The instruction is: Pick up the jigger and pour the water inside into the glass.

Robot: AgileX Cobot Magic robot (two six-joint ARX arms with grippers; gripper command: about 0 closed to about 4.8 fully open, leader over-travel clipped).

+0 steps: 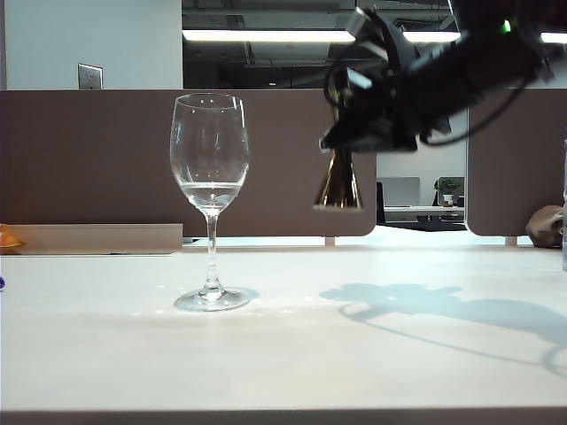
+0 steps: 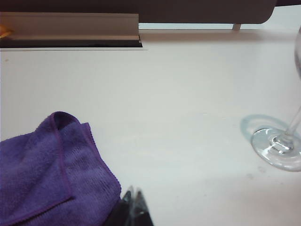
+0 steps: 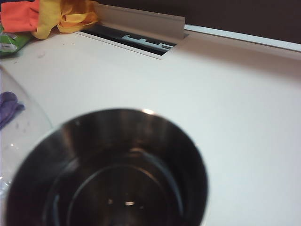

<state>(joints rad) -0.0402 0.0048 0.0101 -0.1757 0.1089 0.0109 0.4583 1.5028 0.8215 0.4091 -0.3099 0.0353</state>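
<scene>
The glass [image 1: 210, 159] stands upright on the white table, left of centre, with a shallow layer of clear water [image 1: 210, 189] in its bowl. To its right the gold jigger [image 1: 337, 184] hangs upright in the air at bowl height, apart from the glass. My right gripper [image 1: 344, 142] is shut on its upper part. In the right wrist view the jigger's dark open cup [image 3: 113, 174] hides the fingers, with the glass's wall [image 3: 21, 129] beside it; I cannot tell whether it holds liquid. My left gripper [image 2: 134, 200] is shut and empty beside a purple cloth, far from the glass's foot [image 2: 277, 148].
A purple cloth [image 2: 51, 169] lies on the table by the left gripper. Orange and yellow cloths [image 3: 51, 16] lie at the table's back edge near a cable slot [image 3: 136, 40]. A brown partition [image 1: 97, 159] runs behind the table.
</scene>
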